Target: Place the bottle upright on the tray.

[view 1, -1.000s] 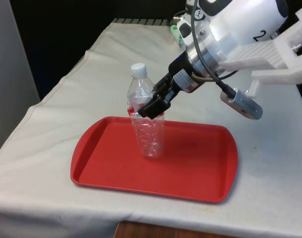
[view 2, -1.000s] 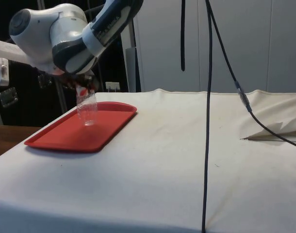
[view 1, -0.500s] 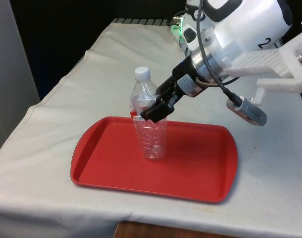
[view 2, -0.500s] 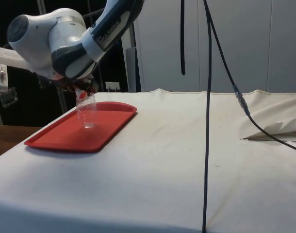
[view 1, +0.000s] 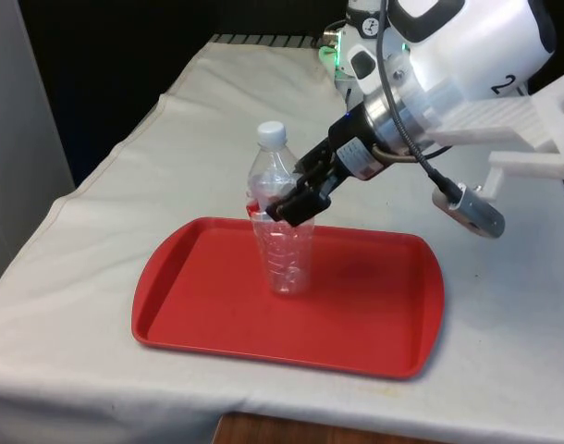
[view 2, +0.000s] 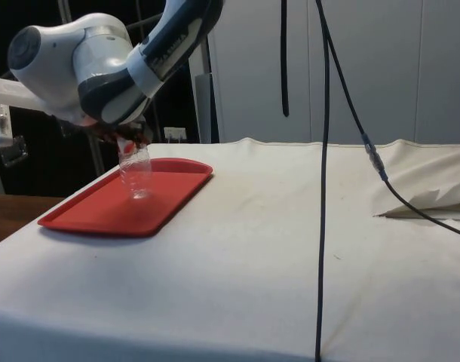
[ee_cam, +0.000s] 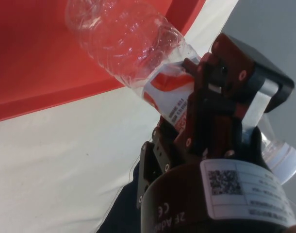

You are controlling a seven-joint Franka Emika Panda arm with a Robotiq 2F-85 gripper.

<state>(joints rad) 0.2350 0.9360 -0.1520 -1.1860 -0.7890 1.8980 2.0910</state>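
- Clear plastic bottle [view 1: 282, 231] standing on the red tray [view 1: 190, 314], base down on the tray floor, white cap up, tilted a little toward the front view's left.
- In the front view, bottle base at about the tray's middle, well in from the far rim.
- Red-and-white label band around the bottle's mid-height, partly covered by the gripper.
- Black gripper [view 1: 294, 202] closed narrow around the bottle at the label band, reaching in from roughly 2 o'clock in the front view.
- Wrist view: fingers [ee_cam: 221, 92] pressed against the bottle [ee_cam: 133, 43] at the label, ribbed clear lower body running out past them over the tray [ee_cam: 36, 58].
- Side view: bottle [view 2: 136, 170] standing on the tray [view 2: 94, 215], its upper part hidden behind the white arm; gripper [view 2: 128, 139] just above the clear lower body.
- Tray lying flat on the white tablecloth [view 1: 504, 305], near the table's near edge in the front view.
- Black cable [view 2: 323, 173] hanging straight down in the foreground of the side view, well apart from the tray.
- Fold in the cloth [view 2: 426, 207] around 3 o'clock in the side view.
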